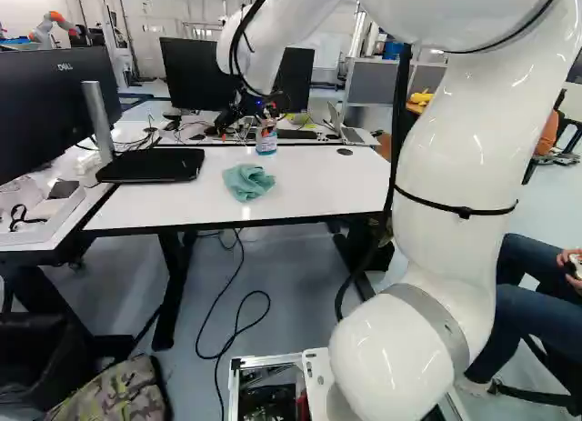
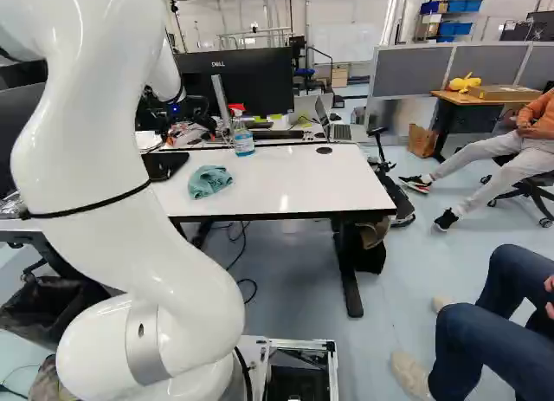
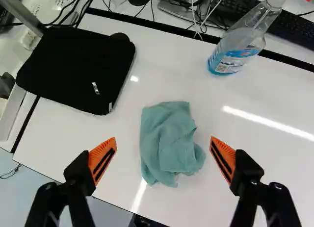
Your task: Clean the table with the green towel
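Note:
My gripper is partly hidden by its own dark parts, above the far side of the white table. In the wrist view the gripper is wide open, its orange pads standing on opposite sides of the green towel without touching it. The towel lies crumpled on the tabletop, well below the gripper. A clear bottle of blue liquid stands upright behind the towel, near the far edge.
A black sleeve lies beside the towel, near a monitor stand. Behind are monitors, cables and a laptop. A seated person's legs are close at the right. Another robot stands far back.

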